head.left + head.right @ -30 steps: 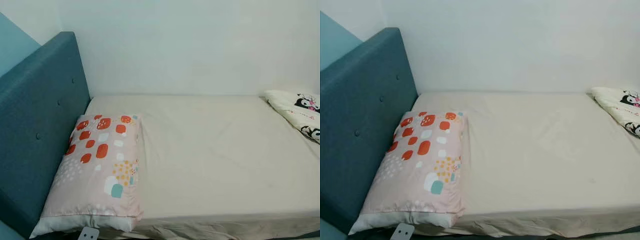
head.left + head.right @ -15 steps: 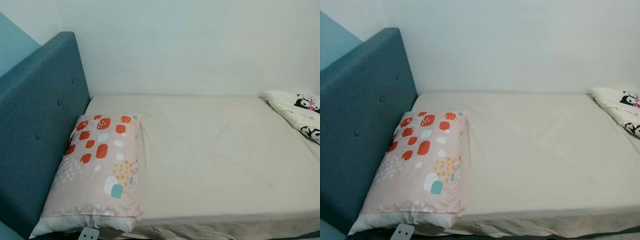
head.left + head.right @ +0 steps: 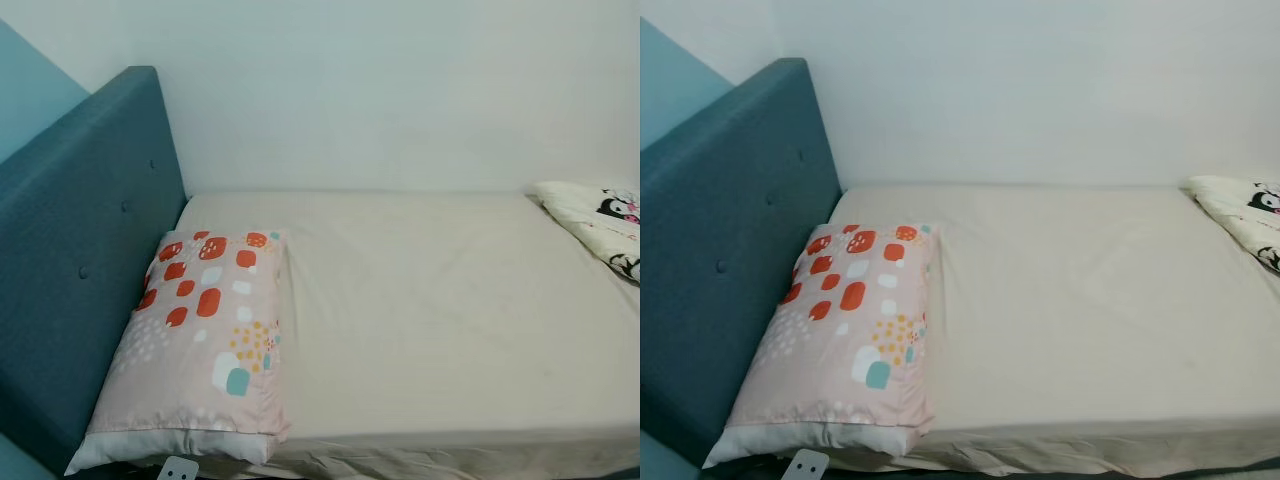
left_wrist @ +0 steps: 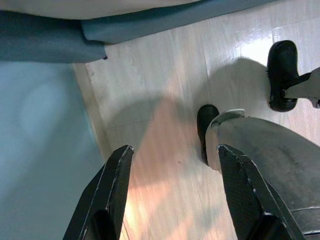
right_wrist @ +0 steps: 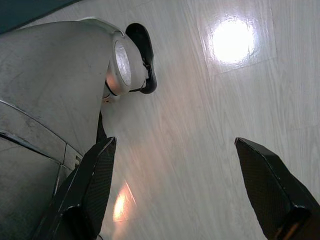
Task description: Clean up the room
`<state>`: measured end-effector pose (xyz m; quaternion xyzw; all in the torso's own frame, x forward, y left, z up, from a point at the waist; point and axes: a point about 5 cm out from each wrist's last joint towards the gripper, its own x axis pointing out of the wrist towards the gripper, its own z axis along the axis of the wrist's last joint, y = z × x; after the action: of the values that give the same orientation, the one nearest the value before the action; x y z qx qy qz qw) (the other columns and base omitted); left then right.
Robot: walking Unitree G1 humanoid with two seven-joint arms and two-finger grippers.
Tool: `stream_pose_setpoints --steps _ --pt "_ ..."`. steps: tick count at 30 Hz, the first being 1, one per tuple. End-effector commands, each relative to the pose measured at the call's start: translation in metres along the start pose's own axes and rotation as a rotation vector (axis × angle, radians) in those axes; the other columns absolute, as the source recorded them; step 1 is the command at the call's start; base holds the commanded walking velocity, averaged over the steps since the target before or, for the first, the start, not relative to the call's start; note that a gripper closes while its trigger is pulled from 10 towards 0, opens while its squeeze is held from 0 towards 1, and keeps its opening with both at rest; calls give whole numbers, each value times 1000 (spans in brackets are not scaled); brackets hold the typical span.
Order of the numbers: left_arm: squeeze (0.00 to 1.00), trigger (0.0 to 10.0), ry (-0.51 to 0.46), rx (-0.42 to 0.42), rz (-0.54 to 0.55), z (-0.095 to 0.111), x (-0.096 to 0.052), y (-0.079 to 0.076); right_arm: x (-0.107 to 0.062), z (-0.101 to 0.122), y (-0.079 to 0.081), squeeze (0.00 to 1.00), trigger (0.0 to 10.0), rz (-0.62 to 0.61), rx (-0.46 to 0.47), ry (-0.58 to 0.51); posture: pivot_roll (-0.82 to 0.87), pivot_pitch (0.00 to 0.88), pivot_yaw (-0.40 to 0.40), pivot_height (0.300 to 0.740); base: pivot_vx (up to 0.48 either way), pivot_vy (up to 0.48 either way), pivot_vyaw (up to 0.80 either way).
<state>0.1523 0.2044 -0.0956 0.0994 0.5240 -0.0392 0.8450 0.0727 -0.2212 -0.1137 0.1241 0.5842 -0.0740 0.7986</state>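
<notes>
A pillow [image 3: 200,350] lies at nine o'clock on the bed [image 3: 450,320]; left gripper [image 4: 172,155] and right gripper [image 5: 175,150] hang released over the floor [image 5: 210,125].

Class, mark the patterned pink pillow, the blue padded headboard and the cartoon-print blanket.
patterned pink pillow [image 3: 195,340], left eye view, middle of its top.
blue padded headboard [image 3: 75,270], left eye view, front panel.
cartoon-print blanket [image 3: 600,225], left eye view, visible corner.

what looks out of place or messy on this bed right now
Little stands out. The patterned pillow lies flat against the blue headboard. A cartoon-print blanket is bunched at the bed's far right edge. The beige sheet is lightly wrinkled, its front hem rumpled. Both grippers hang idle over the floor.
</notes>
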Motion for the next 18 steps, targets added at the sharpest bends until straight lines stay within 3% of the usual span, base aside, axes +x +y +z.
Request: stream_pose_setpoints --steps 1,5,14,18 --pt "0 10000 -5 20 -13 2 1 -3 0 2 2 0 10000 9 -6 -7 43 0 -61 740 0 0 0" --pt "0 10000 -5 18 -16 3 1 -3 1 3 3 0 10000 13 -6 -9 40 0 -61 740 0 0 0" --pt "0 10000 1 0 -19 5 1 -2 3 7 10 0 10000 26 7 -22 35 0 -58 740 0 -420 0" --pt "0 10000 1 6 -21 5 1 -2 4 7 15 0 10000 36 -2 -22 37 0 -59 740 0 0 0"
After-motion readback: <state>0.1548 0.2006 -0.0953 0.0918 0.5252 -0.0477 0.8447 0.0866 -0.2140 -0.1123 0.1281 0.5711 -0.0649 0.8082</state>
